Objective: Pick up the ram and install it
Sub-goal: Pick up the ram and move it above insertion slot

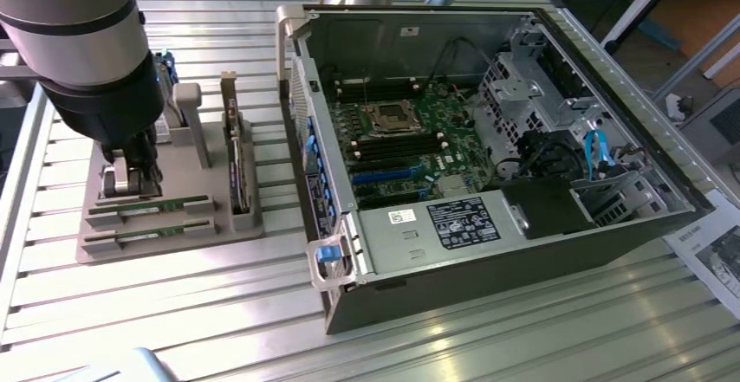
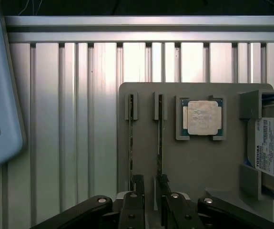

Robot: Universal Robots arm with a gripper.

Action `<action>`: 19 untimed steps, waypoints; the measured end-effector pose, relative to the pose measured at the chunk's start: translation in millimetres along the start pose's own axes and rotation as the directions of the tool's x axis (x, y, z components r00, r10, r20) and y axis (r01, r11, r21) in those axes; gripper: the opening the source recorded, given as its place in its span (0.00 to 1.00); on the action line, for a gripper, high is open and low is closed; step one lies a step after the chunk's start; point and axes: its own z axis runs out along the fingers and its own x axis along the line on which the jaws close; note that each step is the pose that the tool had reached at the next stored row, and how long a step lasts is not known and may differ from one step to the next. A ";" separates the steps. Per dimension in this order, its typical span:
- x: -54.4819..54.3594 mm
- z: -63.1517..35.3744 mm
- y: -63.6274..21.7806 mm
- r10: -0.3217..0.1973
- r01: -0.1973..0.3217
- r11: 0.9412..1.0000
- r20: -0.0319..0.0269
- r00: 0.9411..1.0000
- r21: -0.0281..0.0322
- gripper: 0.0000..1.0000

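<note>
Two ram sticks, thin green boards, lie on edge in slots of the grey holder: one ram and a second ram. In the wrist view they are narrow strips, one ram and the other ram. My gripper hangs just above the holder at one end of the sticks. It is open, and no stick is clamped between its dark fingertips. In the wrist view my gripper has one fingertip close beside the end of each stick.
The holder also carries a square silver processor, a hard drive and a dark card on edge. An open computer case with its motherboard lies on the exterior view's right. A pale blue-rimmed object is near the holder.
</note>
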 end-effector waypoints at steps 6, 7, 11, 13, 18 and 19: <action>0.4 0.9 0.2 0.000 0.000 1.000 0.000 1.000 0.000 0.25; 0.8 0.9 0.2 0.000 0.000 1.000 0.000 1.000 0.000 0.25; 6.5 0.8 0.2 0.000 0.000 1.000 0.000 1.000 0.000 0.25; 9.2 0.9 0.2 0.000 0.000 1.000 0.000 1.000 0.000 0.25; 10.7 0.9 0.2 0.000 0.000 1.000 0.000 1.000 0.000 0.25; 10.8 1.1 0.2 0.000 0.000 1.000 0.000 1.000 0.000 0.25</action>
